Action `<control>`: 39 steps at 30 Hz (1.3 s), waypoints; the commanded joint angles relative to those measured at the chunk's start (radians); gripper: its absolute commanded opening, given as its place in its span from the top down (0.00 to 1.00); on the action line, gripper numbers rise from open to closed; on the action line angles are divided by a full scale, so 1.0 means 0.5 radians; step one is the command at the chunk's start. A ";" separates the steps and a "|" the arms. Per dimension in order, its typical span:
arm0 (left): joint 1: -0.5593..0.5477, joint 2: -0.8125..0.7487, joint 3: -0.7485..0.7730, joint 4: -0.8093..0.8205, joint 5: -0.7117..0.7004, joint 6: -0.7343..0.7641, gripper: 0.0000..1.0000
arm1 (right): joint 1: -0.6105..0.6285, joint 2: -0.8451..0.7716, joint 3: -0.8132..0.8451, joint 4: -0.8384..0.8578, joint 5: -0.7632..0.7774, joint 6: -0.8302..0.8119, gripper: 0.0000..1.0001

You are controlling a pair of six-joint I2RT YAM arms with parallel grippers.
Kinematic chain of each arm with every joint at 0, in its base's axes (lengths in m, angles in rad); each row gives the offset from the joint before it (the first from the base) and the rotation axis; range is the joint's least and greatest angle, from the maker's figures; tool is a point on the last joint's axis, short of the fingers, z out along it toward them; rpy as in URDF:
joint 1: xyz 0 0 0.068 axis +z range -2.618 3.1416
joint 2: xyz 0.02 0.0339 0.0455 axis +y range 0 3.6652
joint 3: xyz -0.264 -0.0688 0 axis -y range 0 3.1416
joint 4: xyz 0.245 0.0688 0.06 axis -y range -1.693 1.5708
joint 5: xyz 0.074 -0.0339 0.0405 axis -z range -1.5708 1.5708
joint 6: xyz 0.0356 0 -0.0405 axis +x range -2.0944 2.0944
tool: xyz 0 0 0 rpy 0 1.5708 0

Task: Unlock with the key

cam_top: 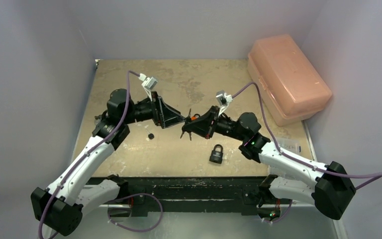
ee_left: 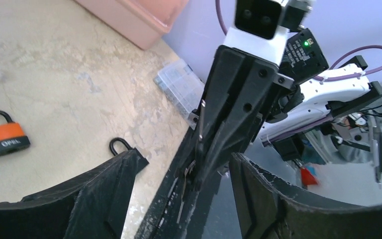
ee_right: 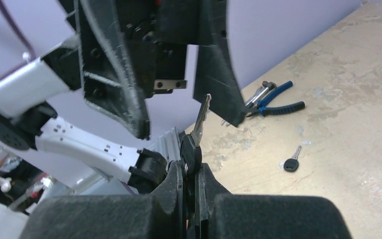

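Right gripper (ee_right: 191, 168) is clenched on the black head of the key (ee_right: 201, 113), blade upright at frame centre. Left gripper (ee_right: 189, 127) jaws are released, one on either side of the blade. Black padlock (cam_top: 216, 154) lies lower centre on the table (cam_top: 179, 84).

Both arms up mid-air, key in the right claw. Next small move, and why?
Probably close the left claw on the blade of the black-headed silver key. The right claw pinches only its head, the blade stands up between the left claw's open fingers, and the black padlock lies untouched on the beige table.
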 commanded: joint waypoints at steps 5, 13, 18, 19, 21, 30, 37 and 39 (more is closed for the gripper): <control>-0.003 -0.334 -0.402 0.770 -0.224 -0.245 0.36 | -0.002 -0.083 0.172 -0.009 0.241 0.266 1.00; -0.011 -0.281 -0.503 1.129 -0.201 -0.420 0.51 | -0.002 -0.025 0.199 0.037 0.165 0.305 1.00; -0.016 -0.262 -0.501 1.241 -0.193 -0.458 0.57 | -0.002 0.021 0.222 0.028 0.120 0.308 1.00; -0.021 -0.254 -0.506 1.262 -0.188 -0.474 0.58 | -0.002 0.030 0.227 0.023 0.118 0.311 1.00; -0.025 -0.240 -0.516 1.283 -0.178 -0.493 0.60 | -0.002 0.049 0.238 0.017 0.116 0.322 1.00; -0.063 -0.203 -0.575 1.302 -0.204 -0.498 0.67 | 0.001 0.069 0.267 0.013 0.099 0.309 1.00; -0.095 -0.163 -0.579 1.375 -0.232 -0.512 0.72 | 0.010 0.080 0.279 0.013 0.082 0.307 1.00; -0.098 -0.153 -0.574 1.382 -0.229 -0.513 0.75 | 0.015 0.083 0.285 0.005 0.079 0.301 1.00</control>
